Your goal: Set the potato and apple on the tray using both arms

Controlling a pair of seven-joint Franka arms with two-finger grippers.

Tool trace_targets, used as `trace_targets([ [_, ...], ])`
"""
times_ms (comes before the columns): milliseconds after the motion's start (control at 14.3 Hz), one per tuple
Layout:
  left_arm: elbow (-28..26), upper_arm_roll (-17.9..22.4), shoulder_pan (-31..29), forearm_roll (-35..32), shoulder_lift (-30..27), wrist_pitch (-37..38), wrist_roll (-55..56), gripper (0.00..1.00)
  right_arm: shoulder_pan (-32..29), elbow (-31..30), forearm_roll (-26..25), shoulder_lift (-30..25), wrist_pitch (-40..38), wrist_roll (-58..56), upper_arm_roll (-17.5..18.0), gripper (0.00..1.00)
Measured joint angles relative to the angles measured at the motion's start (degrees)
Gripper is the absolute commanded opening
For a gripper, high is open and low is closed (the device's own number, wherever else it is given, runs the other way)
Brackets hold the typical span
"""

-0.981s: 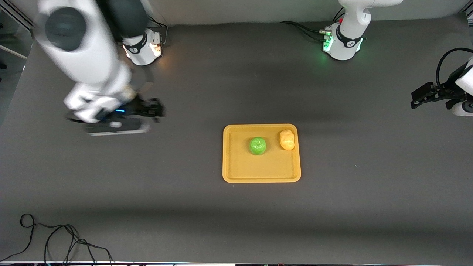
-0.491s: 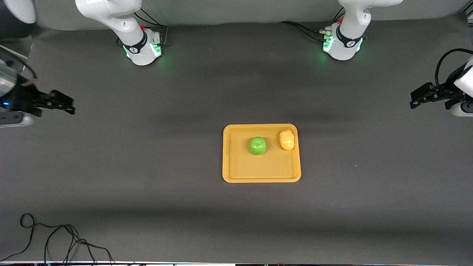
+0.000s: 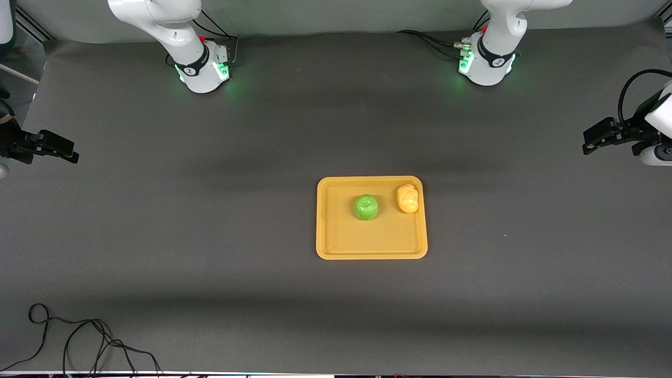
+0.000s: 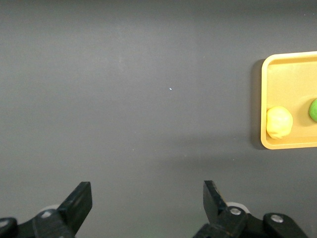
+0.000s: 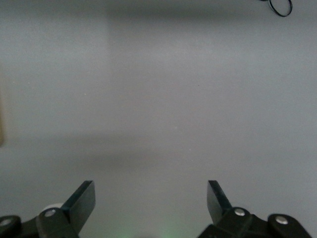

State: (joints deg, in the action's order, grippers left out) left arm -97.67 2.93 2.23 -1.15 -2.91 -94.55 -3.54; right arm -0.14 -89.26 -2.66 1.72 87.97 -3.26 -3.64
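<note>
Dark desk [image 3: 210, 252] carries the tray [image 3: 371, 253] with apple [image 3: 366, 207] and potato [image 3: 408, 198]; left gripper [image 3: 592, 143] and right gripper [image 3: 65, 152] wait at opposite desk ends, jaws spread.

tray [image 3: 371, 247]: flat orange-yellow rectangle with rounded corners and a low raised rim, lying flat near the middle of the dark table, long sides running toward the arms' two ends
apple [image 3: 366, 207]: small round bright-green glossy ball, dimpled top facing up, resting on the tray floor in the half farther from the front camera, about midway between the short rims
potato [image 3: 408, 198]: lumpy yellow-tan glossy oblong, lying in the tray's corner toward the left arm's end (against or just beside the rim), a little apart from the apple
</note>
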Motion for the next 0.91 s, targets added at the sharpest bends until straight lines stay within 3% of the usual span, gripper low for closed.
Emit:
trace_targets([
  [911,0.0,0.0,0.0,-0.01,0.0,-0.08,-0.21,1.0,0.0,0.0,2.86,-0.05,-1.0,0.29,0.11,1.0],
])
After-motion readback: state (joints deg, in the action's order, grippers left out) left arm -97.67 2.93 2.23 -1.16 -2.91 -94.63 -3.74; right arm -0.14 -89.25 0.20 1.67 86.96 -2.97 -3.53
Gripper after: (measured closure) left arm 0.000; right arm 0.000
